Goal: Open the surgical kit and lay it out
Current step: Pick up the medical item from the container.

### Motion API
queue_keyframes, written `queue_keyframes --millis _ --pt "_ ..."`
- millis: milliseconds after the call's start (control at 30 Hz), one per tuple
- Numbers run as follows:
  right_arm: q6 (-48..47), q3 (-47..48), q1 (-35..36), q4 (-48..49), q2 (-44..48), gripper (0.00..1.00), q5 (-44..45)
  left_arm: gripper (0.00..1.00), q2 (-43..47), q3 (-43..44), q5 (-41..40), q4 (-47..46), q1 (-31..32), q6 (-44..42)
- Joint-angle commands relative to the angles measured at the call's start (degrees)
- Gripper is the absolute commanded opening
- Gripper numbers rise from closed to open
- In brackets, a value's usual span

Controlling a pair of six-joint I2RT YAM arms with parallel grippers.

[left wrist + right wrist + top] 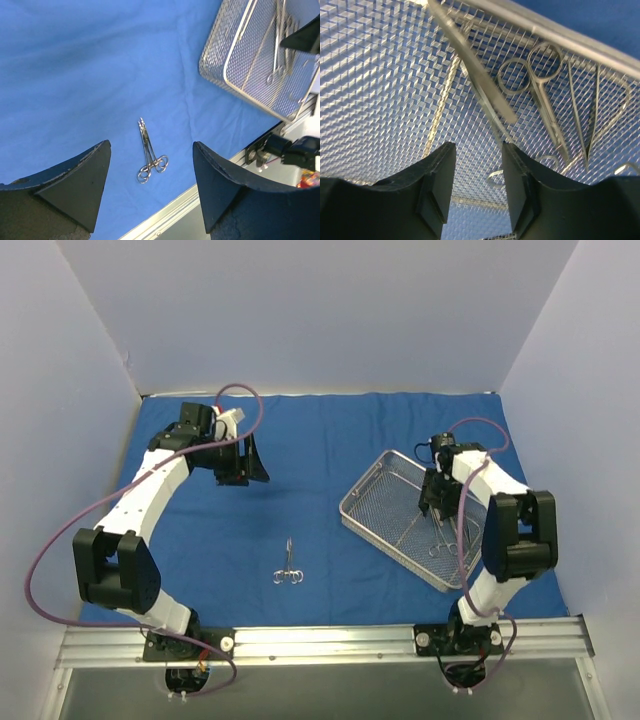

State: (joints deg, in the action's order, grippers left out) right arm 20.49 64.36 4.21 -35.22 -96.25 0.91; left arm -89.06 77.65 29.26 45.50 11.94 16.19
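Observation:
The royal-blue cloth wrap [330, 455] lies spread flat over the table. The silver wire-mesh tray [380, 490] stands on it at the right, with several steel instruments [540, 95] inside. One pair of steel forceps [288, 567] lies on the cloth near the front middle, and shows in the left wrist view [149, 150]. My left gripper [245, 465] hangs open and empty above the cloth at the back left. My right gripper [432, 502] is open, low inside the tray [380, 75], just above the mesh, with flat tweezers [470, 65] beyond its fingertips.
A metal rail [320, 640] runs along the table's near edge, past the cloth's front edge. White walls enclose the table on the left, back and right. Bare cloth stretches between the forceps and the tray [260, 60].

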Motion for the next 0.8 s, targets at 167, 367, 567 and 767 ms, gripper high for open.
queue_keyframes --millis 167,367,567,767 --pt "-1.42 -2.39 -0.87 1.38 -4.38 0.38 4.98 0.75 1.25 -0.21 5.81 -4.1 -3.15 0.16" --pt "-2.3 -5.03 -1.39 3.84 -7.11 0.25 3.23 0.75 1.25 -0.13 6.43 -3.92 -4.03 0.34" --pt "-1.51 -4.07 -1.31 2.18 -6.15 0.04 1.47 0.75 0.55 0.4 7.04 -4.18 -4.12 0.95" --pt "-1.86 1.19 -1.13 -2.3 -1.94 0.0 1.65 0.75 0.55 -1.18 8.1 -5.68 -4.12 2.01"
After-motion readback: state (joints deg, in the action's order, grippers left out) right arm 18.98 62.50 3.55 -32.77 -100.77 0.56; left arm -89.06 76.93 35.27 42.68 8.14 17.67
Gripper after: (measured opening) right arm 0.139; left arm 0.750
